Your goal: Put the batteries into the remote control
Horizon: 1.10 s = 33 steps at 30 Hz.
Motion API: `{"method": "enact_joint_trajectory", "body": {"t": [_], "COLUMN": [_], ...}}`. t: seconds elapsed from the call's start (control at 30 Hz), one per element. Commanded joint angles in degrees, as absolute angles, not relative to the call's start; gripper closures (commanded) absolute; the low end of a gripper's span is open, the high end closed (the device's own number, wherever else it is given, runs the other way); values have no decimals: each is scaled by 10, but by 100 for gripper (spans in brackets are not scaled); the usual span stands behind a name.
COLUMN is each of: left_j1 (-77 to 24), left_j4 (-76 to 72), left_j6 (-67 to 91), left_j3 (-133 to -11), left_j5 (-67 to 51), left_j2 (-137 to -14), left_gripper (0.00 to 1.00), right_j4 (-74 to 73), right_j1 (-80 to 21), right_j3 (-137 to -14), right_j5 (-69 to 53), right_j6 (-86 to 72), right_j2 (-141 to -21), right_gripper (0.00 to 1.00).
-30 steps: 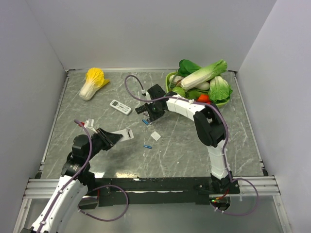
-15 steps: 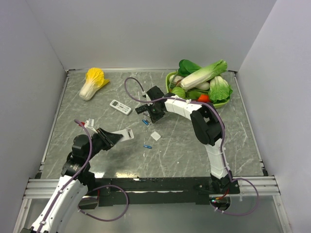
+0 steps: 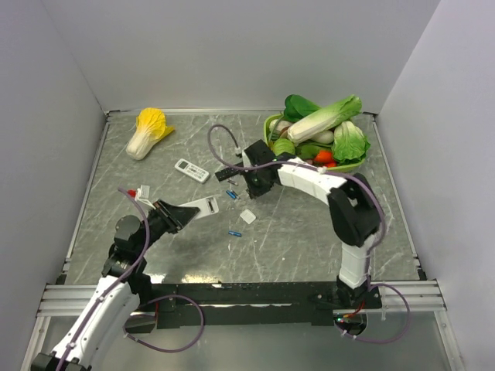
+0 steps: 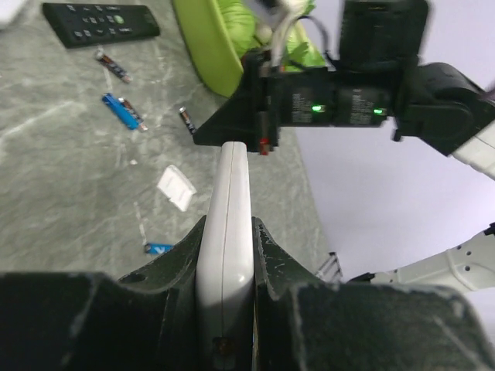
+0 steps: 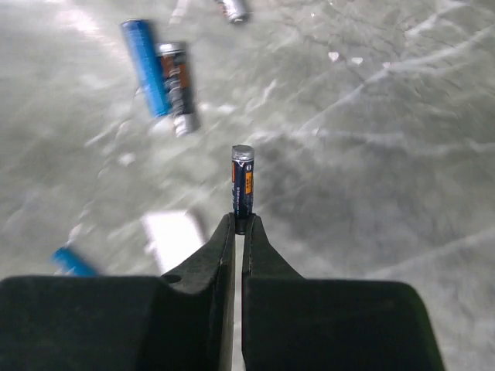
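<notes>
On the left, the left gripper [image 4: 226, 232] has its black fingers pinching the remote control [image 4: 228, 193] by its two faces. It holds the remote edge-on above the table [image 3: 309, 232]; the remote is a slim slab of smooth white plastic with rounded edges. Across the grey marbled tabletop, loose batteries [image 3: 234, 233] lie scattered, two of them side by side, little glossy cylinders, some blue, others dark and orange with silvery ends. A small white flat piece [image 3: 247, 216] lies among them, perhaps the compartment cover, though I cannot be sure. Further right, the right gripper [image 5: 238, 226] has its fingers pressed nearly together on the lower end of one battery [image 5: 243, 182]. It is a dark blue-and-orange cell with a bright metal cap, standing straight out past the fingertips. I'd judge the picking step done: one cell is gripped and none is visibly in the remote. The next move calls for bringing the arms together and lining the cell up with the remote's bay, which I cannot see from here. That looks fiddly with so slender a pinch on a slick round thing.
</notes>
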<state>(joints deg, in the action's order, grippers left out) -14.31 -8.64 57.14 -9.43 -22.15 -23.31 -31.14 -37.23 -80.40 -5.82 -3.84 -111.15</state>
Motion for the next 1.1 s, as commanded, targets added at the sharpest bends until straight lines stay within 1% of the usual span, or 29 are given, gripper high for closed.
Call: {"method": "enact_joint_trajectory", "body": {"t": [0.0,0.2,0.4,0.63,1.07], "left_j1": [-140,-141,-142,-144,-157], "left_j4": [-257,-368,-449,-489,-468], "left_j6": [614,628,652,663,716], "left_j3": [-76,-69,-61,-59,-52], "left_j5": [-261,-285,-300,-296,-273], "left_j2": [-264,-336,-387,-400,-383], "left_gripper": [99,99,99,99,99], "right_j4": [-303,-302,-323,-354,-392], "right_j1": [-373,-385,-422,-450,-478], "right_j3": [-794,-773,-777,-800,-863], "right_j5": [-109,-183,-218,-228,-210], "right_j6": [-62,-110,-177,-218,-235], "right_j2": [-990,-880,-840,-844,-881], "right_gripper": [100,100,100,100,100]}}
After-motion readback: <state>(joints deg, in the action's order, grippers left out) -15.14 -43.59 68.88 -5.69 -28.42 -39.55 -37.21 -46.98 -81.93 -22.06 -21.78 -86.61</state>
